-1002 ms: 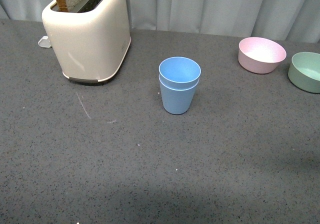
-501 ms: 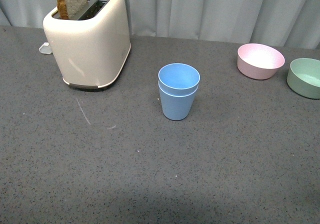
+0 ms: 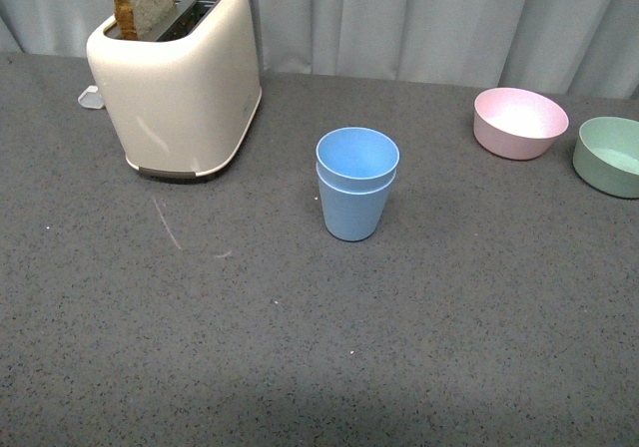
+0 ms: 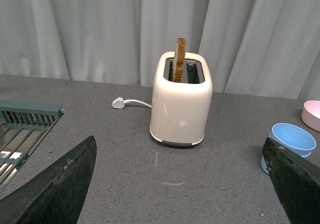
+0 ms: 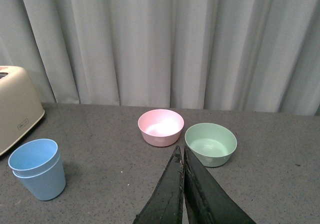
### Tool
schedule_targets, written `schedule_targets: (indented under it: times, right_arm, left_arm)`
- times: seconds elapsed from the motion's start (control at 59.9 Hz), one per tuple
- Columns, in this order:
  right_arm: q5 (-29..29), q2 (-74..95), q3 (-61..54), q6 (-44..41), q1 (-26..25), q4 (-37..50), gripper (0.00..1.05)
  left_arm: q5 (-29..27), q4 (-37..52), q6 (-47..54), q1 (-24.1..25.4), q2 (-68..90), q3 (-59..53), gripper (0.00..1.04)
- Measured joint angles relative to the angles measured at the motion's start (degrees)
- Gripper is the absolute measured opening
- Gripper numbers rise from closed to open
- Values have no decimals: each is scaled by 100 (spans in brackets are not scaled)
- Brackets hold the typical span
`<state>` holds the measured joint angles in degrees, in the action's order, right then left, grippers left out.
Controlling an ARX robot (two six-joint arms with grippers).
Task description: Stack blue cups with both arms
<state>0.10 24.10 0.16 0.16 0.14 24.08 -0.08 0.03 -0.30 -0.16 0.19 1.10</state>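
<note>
Two nested light blue tapered plastic cups [image 3: 356, 183]: inner mostly hidden. Left gripper [image 4: 182, 184] jaws spread wide, tips cropped; right gripper [image 5: 183, 156] pressed together, empty.

The grey speckled table [image 3: 449, 347] carries a toaster [image 3: 178, 78], stacked blue cups [image 3: 356, 183], pink bowl [image 3: 520, 123], green bowl [image 3: 609, 156], and seemingly a plug [image 4: 119, 103].

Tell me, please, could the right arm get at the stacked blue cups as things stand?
Probably yes: the blue cups stand in the open, nothing between them and the right pincer, though it is shut and must open first.
</note>
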Motion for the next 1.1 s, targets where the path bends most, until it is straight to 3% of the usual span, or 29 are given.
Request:
schedule_targets:
  times: [0.685,0.802,0.986,1.103]
  right_arm:
    - [-2,-1410,0,0,0,-1386,1]
    - [-17,-2192,4,-2,0,-2350,1]
    - [-17,-2385,4,-2,0,-2396,1]
    - [-20,-2385,4,-9,0,-2398,16]
  left_arm:
    - [0,0,2,0,0,0,98]
    - [-4,0,2,0,2,0,98]
    - [0,0,0,0,0,0,98]
    - [0,0,2,0,0,0,98]
